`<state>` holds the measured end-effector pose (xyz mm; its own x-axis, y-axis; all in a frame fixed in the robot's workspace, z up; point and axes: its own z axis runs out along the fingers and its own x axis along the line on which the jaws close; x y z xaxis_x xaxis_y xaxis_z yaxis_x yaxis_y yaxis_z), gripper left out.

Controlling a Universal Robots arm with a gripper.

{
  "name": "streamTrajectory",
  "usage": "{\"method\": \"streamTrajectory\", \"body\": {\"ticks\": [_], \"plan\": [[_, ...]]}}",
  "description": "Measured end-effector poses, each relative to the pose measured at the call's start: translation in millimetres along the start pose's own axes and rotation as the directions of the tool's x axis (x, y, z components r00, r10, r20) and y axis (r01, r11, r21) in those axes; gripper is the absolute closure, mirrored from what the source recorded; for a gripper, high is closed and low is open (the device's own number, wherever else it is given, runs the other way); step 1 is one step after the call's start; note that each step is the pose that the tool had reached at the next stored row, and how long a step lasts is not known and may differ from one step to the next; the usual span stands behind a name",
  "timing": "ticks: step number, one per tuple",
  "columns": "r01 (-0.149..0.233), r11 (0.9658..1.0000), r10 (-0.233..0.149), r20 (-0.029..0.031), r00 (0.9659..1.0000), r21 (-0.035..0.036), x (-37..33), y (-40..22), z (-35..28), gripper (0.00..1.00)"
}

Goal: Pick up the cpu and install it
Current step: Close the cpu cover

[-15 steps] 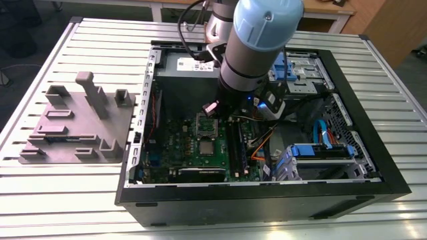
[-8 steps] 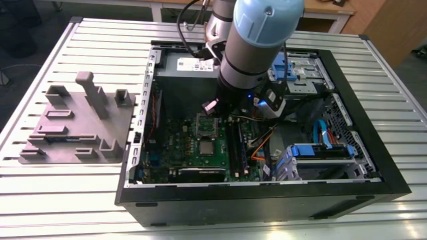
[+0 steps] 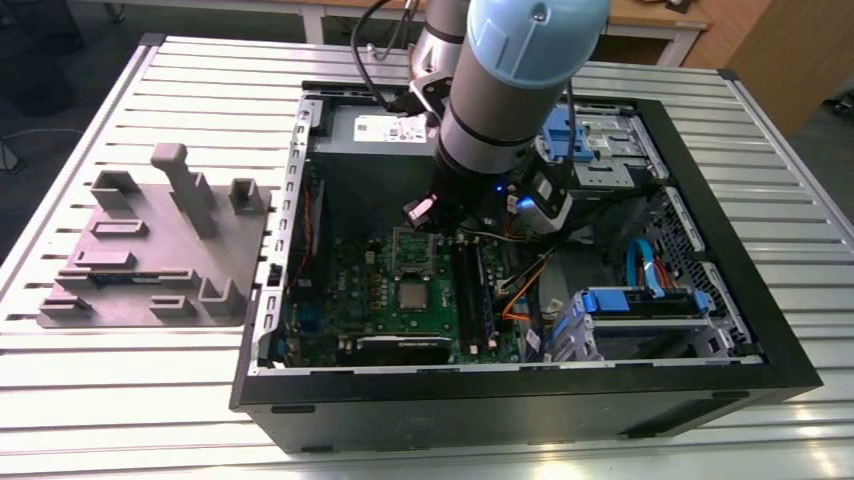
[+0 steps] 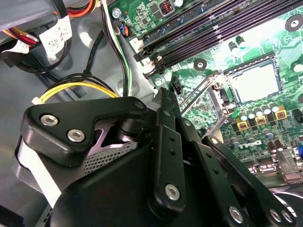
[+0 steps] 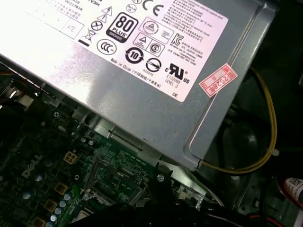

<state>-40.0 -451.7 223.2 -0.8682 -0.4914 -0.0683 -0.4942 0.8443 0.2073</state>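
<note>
The cpu (image 3: 415, 296) is a small silver-grey square lying flat in its socket on the green motherboard (image 3: 360, 300), inside the open computer case. In the second wrist view the cpu (image 4: 255, 81) sits inside the socket frame, with the thin metal lever (image 4: 196, 92) raised beside it. The socket's load plate (image 3: 414, 250) stands open behind the chip; it shows as well in the first wrist view (image 5: 116, 182). My gripper (image 3: 447, 228) hangs above the board just behind the load plate, apart from the cpu. Its black tip (image 4: 164, 97) points down at the board near the lever.
The big grey power supply box (image 5: 142, 71) with a white label stands close behind the gripper. Yellow cables (image 4: 75, 87) run beside it. Memory slots (image 3: 470, 285) lie next to the socket, drive cages (image 3: 627, 320) at the exterior view's right. A grey fixture tray (image 3: 147, 250) sits outside the case.
</note>
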Motion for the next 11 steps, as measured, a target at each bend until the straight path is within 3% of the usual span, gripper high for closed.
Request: {"method": "streamTrajectory", "body": {"ticks": [5,11], "plan": [[0.031,0.9995,-0.031,-0.0070,0.9995,-0.0019,0.4,0.2,-0.4,0.90],[0.034,0.9994,-0.034,-0.0076,0.9994,-0.0022,0.3,0.2,-0.4,0.90]]}}
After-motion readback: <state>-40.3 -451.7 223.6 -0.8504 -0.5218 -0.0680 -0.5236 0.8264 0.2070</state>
